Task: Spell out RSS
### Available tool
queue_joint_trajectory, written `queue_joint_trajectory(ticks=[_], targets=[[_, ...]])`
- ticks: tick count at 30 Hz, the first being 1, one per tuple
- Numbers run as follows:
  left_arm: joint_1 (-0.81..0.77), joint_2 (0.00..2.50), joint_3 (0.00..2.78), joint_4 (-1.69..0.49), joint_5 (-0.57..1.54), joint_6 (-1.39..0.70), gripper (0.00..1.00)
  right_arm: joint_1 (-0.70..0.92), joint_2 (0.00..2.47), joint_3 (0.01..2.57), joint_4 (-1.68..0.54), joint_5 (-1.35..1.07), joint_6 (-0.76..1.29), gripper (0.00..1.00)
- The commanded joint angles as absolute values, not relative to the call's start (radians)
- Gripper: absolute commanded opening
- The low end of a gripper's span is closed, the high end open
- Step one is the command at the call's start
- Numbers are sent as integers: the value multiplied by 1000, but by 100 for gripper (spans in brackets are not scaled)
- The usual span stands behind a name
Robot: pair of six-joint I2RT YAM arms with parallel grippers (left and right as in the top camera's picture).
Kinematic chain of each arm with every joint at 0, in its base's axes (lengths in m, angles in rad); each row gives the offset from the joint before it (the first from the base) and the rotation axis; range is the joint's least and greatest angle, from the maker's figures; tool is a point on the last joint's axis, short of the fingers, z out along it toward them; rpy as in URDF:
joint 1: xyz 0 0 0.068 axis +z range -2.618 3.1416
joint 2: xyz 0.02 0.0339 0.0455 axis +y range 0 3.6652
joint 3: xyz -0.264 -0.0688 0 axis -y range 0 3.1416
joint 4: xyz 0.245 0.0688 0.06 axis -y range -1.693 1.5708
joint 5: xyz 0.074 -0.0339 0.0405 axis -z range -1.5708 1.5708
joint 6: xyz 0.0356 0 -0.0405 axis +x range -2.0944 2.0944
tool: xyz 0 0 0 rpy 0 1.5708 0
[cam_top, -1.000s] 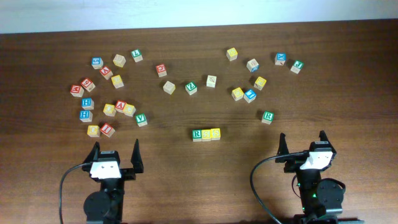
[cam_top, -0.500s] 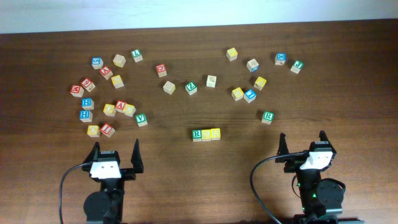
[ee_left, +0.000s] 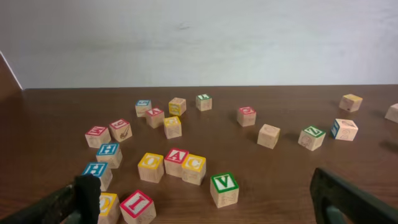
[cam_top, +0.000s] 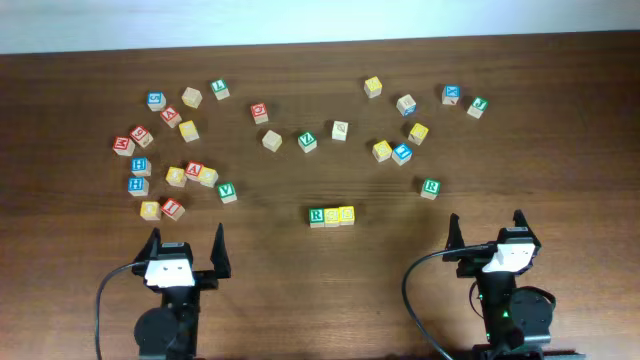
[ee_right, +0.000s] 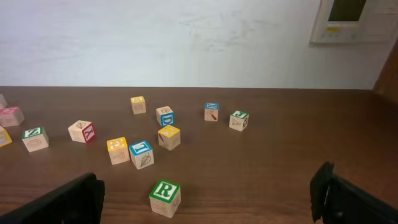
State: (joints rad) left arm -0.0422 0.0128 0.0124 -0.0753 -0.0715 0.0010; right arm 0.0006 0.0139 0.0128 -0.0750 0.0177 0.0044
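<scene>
Looks pretty much spelled already. Got the green R cube (cam_top: 317, 215) sitting centre-front on the tabletop (cam_top: 300, 300), middle yellow cube (cam_top: 332, 215) touching its right side, end yellow cube (cam_top: 346, 214) touching that one, all in one straight row. Can't read the letters on the two yellow ones from overhead, too small, so probably S and S but wouldn't swear to it. As for the left hand (cam_top: 186, 242): parked near the front edge, fingers spread wide, holding nothing. Then the right hand (cam_top: 486, 228), same deal, wide and empty, well apart from the row. For this step, best to leave the row alone and keep both hands back. To straighten anything, come straight down from above and pinch one cube across its free faces only, to avoid dragging the touching neighbours along. Don't mix in the spare R cube (cam_top: 430, 187) up and right of the row, or the green V cube (cam_top: 227, 191) over on the left. No boxes, trays or bowls anywhere in view, every cube loose on the bare wood
</scene>
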Motion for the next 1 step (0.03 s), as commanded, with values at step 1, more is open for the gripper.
queue_joint_trajectory(ticks=[1], targets=[[-34, 5, 9, -77, -75, 15, 99, 6, 4, 6, -81, 12, 15, 98]])
